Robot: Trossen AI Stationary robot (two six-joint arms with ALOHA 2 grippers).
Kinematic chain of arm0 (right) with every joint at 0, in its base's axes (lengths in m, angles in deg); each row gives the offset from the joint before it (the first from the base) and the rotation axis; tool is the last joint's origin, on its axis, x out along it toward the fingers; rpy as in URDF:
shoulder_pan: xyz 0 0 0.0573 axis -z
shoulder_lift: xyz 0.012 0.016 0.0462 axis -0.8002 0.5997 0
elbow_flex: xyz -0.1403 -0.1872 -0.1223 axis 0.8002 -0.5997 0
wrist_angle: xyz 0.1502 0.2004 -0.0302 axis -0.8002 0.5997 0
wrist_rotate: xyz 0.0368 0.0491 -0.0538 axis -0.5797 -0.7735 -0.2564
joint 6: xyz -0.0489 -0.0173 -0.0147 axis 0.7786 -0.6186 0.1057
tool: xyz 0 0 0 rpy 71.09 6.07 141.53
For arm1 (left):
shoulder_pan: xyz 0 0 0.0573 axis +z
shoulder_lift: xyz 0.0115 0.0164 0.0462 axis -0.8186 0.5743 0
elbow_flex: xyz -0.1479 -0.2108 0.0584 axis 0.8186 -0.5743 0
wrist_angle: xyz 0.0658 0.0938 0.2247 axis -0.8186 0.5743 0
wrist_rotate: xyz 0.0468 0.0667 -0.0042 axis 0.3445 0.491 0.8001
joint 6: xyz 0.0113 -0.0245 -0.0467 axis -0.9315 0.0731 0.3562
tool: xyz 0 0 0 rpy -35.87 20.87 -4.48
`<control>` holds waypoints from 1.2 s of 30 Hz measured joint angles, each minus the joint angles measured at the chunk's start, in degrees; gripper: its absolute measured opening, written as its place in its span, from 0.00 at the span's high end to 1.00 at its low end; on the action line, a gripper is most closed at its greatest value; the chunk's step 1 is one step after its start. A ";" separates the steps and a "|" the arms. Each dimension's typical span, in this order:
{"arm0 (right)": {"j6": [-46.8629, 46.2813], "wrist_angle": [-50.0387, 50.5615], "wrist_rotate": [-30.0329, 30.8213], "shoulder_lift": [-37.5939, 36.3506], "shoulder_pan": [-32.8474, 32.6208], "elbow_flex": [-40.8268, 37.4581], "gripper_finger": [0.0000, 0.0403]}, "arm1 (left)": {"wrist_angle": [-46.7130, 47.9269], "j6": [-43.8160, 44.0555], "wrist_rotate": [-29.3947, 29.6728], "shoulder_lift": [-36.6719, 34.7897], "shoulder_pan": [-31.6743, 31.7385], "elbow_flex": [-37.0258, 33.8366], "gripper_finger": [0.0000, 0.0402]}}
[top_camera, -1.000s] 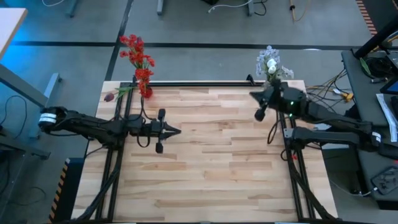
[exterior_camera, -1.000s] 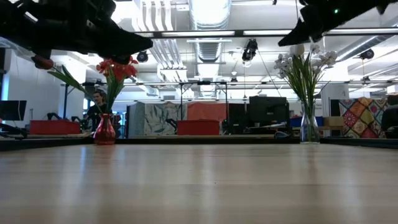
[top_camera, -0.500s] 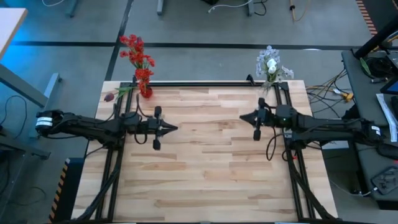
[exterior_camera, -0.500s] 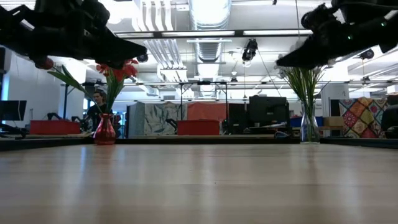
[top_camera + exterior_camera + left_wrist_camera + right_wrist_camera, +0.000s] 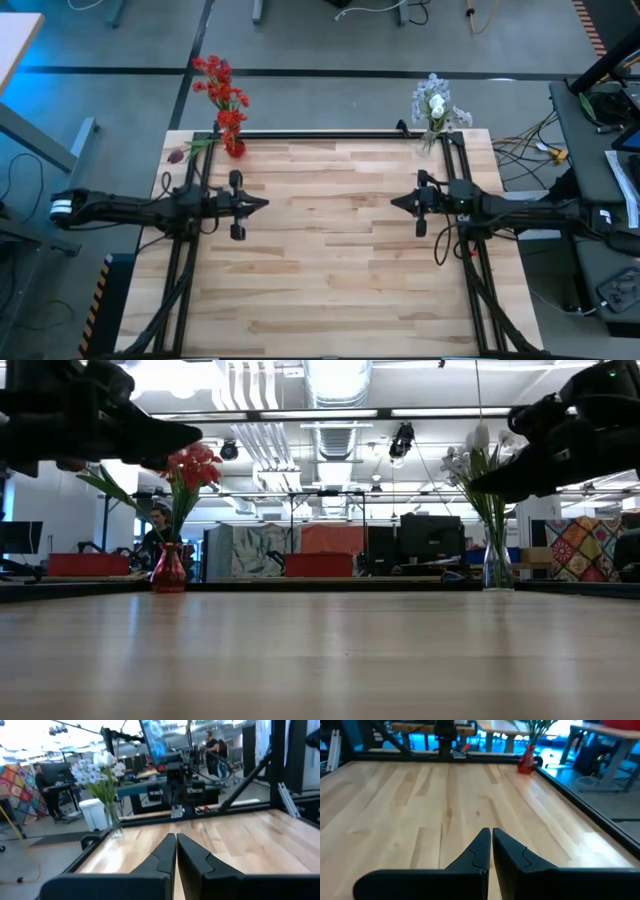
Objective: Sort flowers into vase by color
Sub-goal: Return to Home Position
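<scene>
The red flowers [image 5: 220, 88] stand with their stems in a small red vase [image 5: 234, 149] at the table's far left corner, and a dark maroon bud [image 5: 177, 155] leans out to the left. The pale blue-white sprays and white tulip [image 5: 434, 104] stand in a clear glass vase [image 5: 497, 566] at the far right corner. Both vases also show in the low view, the red vase [image 5: 168, 570] on the left. My left gripper [image 5: 262, 203] hovers shut over the table's left middle, pointing right. My right gripper [image 5: 396, 202] hovers shut over the right middle, pointing left. Neither holds anything.
A black rail [image 5: 330, 134] runs along the table's far edge between the two vases. The arms' black frames [image 5: 185, 270] stand along the left and right sides. Bare wood [image 5: 330, 260] lies between and in front of the grippers. People sit in the room beyond the table.
My right gripper has moved away from the clear vase toward the table's near edge, come down, and turned level, pointing left. My left gripper has drawn back toward the table's left edge. The flowers and vases have stayed where they were.
</scene>
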 joint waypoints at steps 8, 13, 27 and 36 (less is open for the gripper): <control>0.38 0.79 3.95 -10.46 0.02 -4.38 0.97 | 4.51 1.69 5.25 -8.55 -0.04 -3.59 1.00; 1.43 2.76 4.45 -15.40 0.04 -4.38 0.97 | 8.93 2.33 6.71 -12.83 0.00 -3.68 1.00; -2.99 14.53 7.68 -25.97 0.15 -4.42 0.97 | 29.73 8.16 13.57 -31.61 0.02 -3.72 1.00; -3.01 14.98 7.31 -27.94 0.15 -4.42 0.97 | 34.00 5.44 16.47 -35.71 0.51 -3.72 1.00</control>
